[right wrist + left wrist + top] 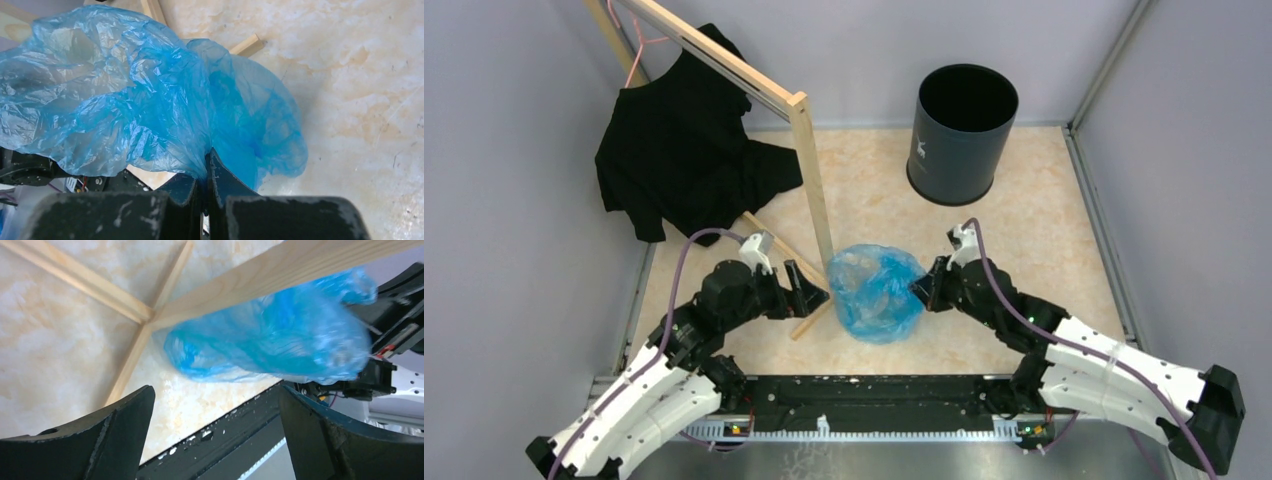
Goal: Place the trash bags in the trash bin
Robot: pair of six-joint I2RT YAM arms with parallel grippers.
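Note:
The light-blue translucent trash bag (877, 291) is bunched up near the table's front middle, at the foot of the wooden post. My right gripper (917, 292) is shut on the bag's right edge; in the right wrist view its jaws pinch the plastic (125, 95) at their tips (206, 159). My left gripper (817, 292) is open and empty just left of the bag; in the left wrist view the bag (280, 335) hangs ahead of the spread fingers (216, 395). The dark trash bin (961, 133) stands upright and empty at the back right.
A wooden rack (809, 170) with a slanted rail stands left of centre, its post right beside the bag and its floor bars (135, 347) under my left gripper. A black garment (679, 150) on a pink hanger hangs at back left. Grey walls close in the table.

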